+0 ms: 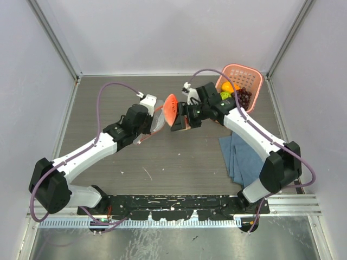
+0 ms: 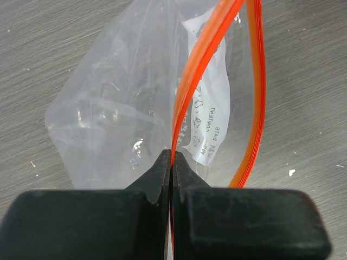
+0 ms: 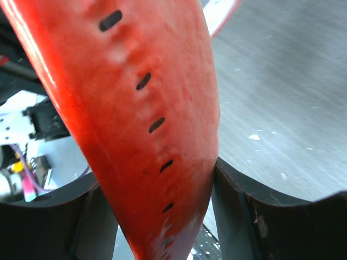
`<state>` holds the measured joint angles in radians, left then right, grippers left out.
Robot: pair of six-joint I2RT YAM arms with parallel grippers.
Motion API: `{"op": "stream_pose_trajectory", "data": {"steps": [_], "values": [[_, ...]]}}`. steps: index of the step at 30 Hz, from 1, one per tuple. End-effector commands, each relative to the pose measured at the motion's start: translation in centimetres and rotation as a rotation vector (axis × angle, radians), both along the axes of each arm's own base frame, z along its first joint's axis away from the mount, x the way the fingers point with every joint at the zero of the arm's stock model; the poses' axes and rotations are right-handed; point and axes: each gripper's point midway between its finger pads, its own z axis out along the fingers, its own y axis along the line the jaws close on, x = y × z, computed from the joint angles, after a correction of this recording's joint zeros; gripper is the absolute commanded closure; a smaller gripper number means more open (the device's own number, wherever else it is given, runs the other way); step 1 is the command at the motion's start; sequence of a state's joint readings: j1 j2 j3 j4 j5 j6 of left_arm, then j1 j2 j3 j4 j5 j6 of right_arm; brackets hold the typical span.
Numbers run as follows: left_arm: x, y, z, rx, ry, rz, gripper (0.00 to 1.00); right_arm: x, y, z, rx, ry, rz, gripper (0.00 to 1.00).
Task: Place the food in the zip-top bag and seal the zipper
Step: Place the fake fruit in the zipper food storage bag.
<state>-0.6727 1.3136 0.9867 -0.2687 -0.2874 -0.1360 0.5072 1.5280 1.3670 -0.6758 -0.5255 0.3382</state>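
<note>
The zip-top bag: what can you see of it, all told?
The zip-top bag is clear, crinkly plastic with a white printed label and a red-orange zipper along its mouth. The mouth is open, its two tracks spread in a loop. The left gripper is shut on one track, holding that lip while the body hangs toward the grey table. The right gripper holds a red fruit slice close to the mouth; contact cannot be told.
</note>
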Motion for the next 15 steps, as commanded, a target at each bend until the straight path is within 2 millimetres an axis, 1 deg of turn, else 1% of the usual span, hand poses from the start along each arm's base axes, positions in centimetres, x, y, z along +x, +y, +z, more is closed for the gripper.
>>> {"op": "stream_pose_trajectory", "data": {"steps": [1,3,6,10,11,12,15], "values": [[0.9,-1.3,2.5,-0.072,-0.105,-0.035,1.00,-1.3,3.5,2.2,0.173,-0.003,0.087,0.91],[0.8,-1.4,2.5,-0.079,-0.110,-0.040,1.00,-1.8,4.4,1.7,0.184,0.009,0.110,0.91],[0.7,-1.6,2.5,-0.093,-0.107,-0.044,1.00,-2.2,5.0,0.8,0.196,0.033,0.133,0.91],[0.6,-1.9,2.7,-0.122,-0.098,-0.044,1.00,-2.3,5.3,-1.4,0.190,0.084,0.140,0.91],[0.4,-1.8,3.7,-0.144,-0.115,-0.045,1.00,-2.4,5.4,-1.9,0.192,0.095,0.145,0.91],[0.2,-1.8,4.1,-0.156,-0.124,-0.045,1.00,-2.5,5.5,-2.4,0.191,0.107,0.146,0.91],[0.0,-1.8,4.8,-0.186,-0.135,-0.037,1.00,-2.7,5.4,-3.7,0.178,0.128,0.147,0.91]]}}
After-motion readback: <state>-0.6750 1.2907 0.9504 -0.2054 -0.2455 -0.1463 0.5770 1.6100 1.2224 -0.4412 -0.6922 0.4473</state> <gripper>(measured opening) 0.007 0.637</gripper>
